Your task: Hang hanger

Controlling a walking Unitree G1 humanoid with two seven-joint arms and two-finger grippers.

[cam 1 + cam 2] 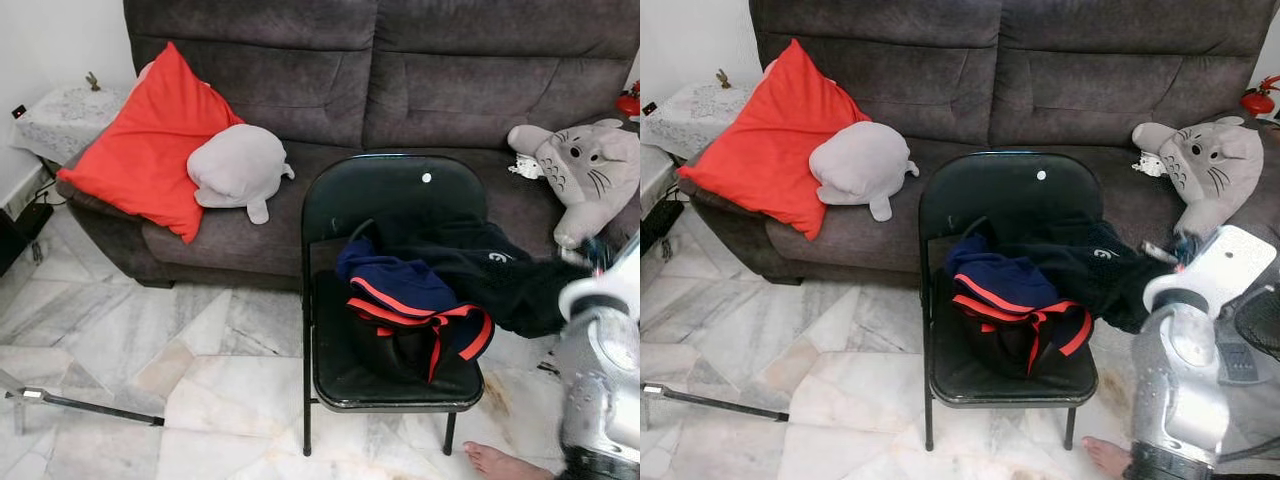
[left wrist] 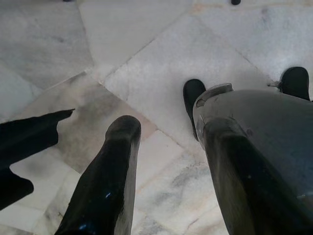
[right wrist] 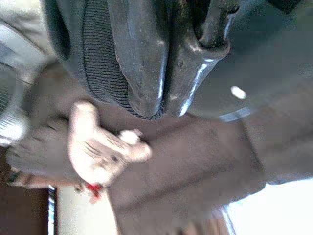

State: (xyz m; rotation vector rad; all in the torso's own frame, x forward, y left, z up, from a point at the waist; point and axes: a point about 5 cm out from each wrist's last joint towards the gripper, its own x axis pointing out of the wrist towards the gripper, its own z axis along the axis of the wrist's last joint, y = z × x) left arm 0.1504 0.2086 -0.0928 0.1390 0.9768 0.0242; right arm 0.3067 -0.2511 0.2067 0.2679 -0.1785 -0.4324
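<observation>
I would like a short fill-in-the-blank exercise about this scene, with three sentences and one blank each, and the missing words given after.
1. The heap of dark clothes lies on the seat of a black folding ____.
2. The large cushion leaning at the left end of the sofa is ____ in colour.
3. In the right wrist view, the right gripper has its two fingers pressed together on dark ribbed ____.

Missing words: chair; red; fabric

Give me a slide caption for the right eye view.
Black folding chair heaped with dark clothes before a grey sofa; right arm raised beside it.
</observation>
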